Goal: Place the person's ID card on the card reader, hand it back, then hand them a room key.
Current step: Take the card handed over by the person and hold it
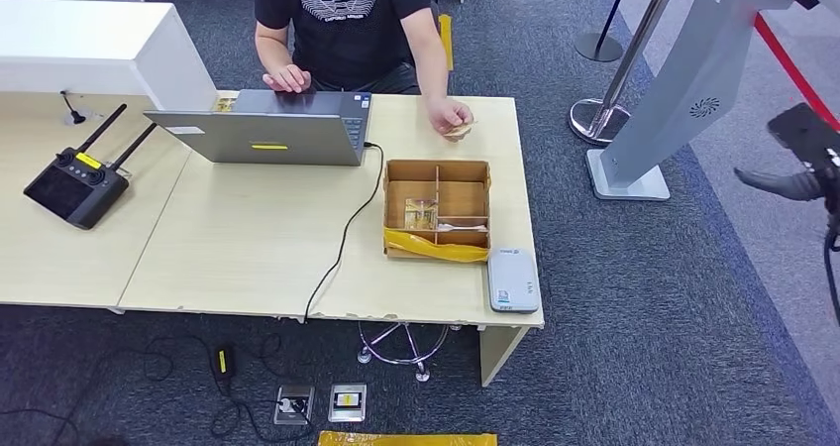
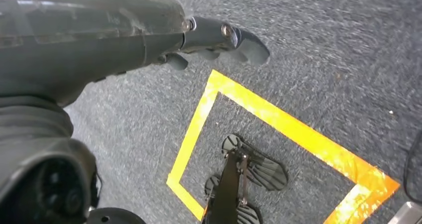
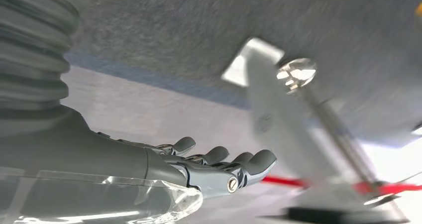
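At 3 o'clock in the head view, well off the table, the right robot hand (image 1: 792, 180) hangs over the carpet, fingers extended and apart, holding nothing. Right wrist view agrees: fingers (image 3: 219, 157) straight, spread, nothing in them, with the grey kiosk stand (image 3: 278, 119) and a stanchion post (image 3: 328, 124) blurred behind.

Left robot hand (image 2: 219, 37) points down at the carpet above a yellow tape square (image 2: 278, 119) on the floor; fingers look loosely extended, nothing held.

Card reader (image 1: 512, 279), pale grey, lies flat on the table (image 1: 248, 258) at the 5 o'clock corner, just beside the cardboard box (image 1: 437, 210). Box is divided into compartments; a small clear item sits in the near-left one, can't tell what it is.

ID card (image 1: 459, 128): held in the person's fingers over the table at 12 o'clock of the box, close to the far edge. Mostly covered by the hand.

Person's other hand (image 1: 287, 77) rests behind the open laptop (image 1: 267, 127) at 11 o'clock. Black cable runs from the laptop off the near table edge. Black remote controller (image 1: 77, 183) with two antennas sits at 9 o'clock.
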Robot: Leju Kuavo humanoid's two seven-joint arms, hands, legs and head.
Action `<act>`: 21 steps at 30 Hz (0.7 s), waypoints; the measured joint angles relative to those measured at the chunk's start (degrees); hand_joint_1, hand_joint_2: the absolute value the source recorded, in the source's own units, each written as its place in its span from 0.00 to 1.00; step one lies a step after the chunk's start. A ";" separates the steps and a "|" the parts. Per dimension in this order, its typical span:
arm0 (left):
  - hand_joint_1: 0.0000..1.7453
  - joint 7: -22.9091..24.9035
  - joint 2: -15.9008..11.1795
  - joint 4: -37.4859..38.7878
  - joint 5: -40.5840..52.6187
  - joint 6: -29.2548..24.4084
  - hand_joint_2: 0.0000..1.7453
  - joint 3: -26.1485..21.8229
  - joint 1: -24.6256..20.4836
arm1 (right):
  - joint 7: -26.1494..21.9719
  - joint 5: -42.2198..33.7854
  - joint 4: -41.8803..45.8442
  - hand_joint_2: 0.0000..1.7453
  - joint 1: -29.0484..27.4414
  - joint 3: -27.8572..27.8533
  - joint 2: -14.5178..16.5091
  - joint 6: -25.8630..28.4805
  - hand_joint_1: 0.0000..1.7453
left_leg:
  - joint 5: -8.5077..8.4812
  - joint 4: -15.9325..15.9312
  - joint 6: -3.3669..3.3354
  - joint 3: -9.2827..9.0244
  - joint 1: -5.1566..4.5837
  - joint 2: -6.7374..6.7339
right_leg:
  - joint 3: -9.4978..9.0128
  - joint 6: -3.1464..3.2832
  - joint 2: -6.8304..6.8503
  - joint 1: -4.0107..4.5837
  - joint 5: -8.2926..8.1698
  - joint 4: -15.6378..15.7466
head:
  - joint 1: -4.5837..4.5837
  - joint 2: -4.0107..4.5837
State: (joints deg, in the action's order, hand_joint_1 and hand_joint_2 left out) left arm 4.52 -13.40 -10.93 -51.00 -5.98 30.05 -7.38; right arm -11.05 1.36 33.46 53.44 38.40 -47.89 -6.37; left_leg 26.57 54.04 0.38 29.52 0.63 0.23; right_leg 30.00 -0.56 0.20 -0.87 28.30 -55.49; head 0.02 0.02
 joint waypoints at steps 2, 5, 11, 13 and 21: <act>0.00 -0.07 -0.40 0.02 0.59 0.79 0.00 0.90 -0.07 | 2.57 3.32 5.70 1.00 -1.09 -1.06 2.13 -0.49 0.00 | -0.04 0.01 0.02 0.01 0.03 0.15 | 0.00 0.01 0.12 0.03 0.00 0.00 | -0.01 0.00; 0.00 -0.76 -1.10 0.05 1.20 1.85 0.00 2.06 -0.07 | 5.93 6.64 14.90 1.00 -3.65 -1.85 4.40 -0.66 0.00 | -0.05 0.03 0.04 0.05 0.06 0.36 | 0.02 0.04 0.31 0.05 0.04 0.00 | 0.00 0.00; 0.00 -1.72 -2.61 0.21 1.99 2.46 0.00 4.12 -0.01 | 7.89 8.72 28.50 1.00 -6.90 -3.05 6.34 -1.29 0.00 | -0.05 0.05 0.05 0.13 0.06 0.48 | 0.08 0.06 0.38 0.06 0.06 0.00 | -0.02 0.00; 0.00 -2.07 -3.03 0.23 2.17 2.58 0.00 4.68 -0.01 | 8.35 9.14 31.60 1.00 -7.69 -3.07 6.71 -1.26 0.00 | -0.05 0.08 0.05 0.14 0.05 0.47 | 0.09 0.06 0.37 0.06 0.06 0.00 | -0.02 0.00; 0.00 -2.36 -3.61 0.37 2.77 3.06 0.00 6.59 0.00 | 8.75 10.43 39.39 1.00 -10.60 -3.88 7.51 1.51 0.00 | -0.04 0.23 0.05 0.24 0.05 0.45 | 0.10 0.05 0.36 0.06 0.05 -0.01 | -0.02 0.00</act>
State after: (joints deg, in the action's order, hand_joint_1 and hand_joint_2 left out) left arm 2.16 -17.01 -10.57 -48.23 -2.91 36.64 -7.38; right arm -2.30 11.79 72.85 42.84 34.51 -40.39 -4.86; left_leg 26.53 54.27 0.43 29.76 0.69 0.68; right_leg 30.10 -0.51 0.56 -0.81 28.35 -55.50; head 0.00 0.02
